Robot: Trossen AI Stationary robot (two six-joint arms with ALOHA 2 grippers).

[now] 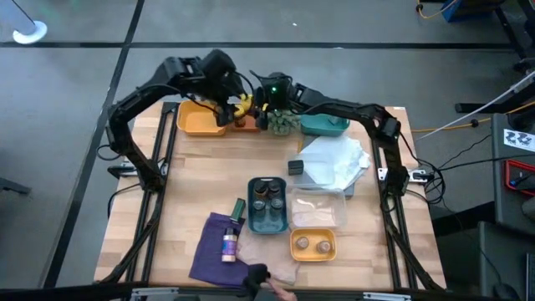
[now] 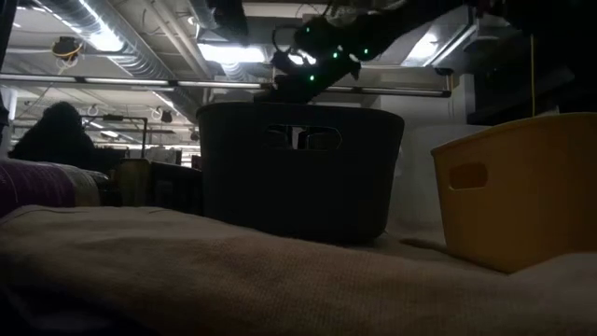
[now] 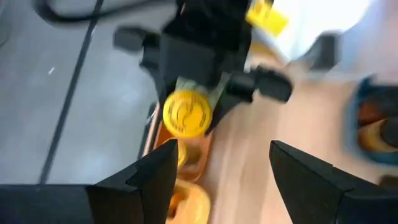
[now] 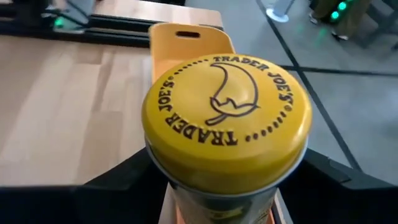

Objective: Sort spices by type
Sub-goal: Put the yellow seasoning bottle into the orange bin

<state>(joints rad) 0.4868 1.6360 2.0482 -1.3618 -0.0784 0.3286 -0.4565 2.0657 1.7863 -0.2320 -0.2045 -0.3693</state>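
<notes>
Wooden table (image 1: 192, 167), far edge: right gripper (image 1: 248, 104) clamps yellow-lidded jar (image 4: 227, 121) above orange tray (image 1: 246, 124); left gripper (image 3: 217, 171) just beside, fingers apart, holding nothing.

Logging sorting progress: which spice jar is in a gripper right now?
The yellow-lidded jar, clamped in the right gripper at the table's far edge. The others sit in trays or lie on the purple cloth.
</notes>
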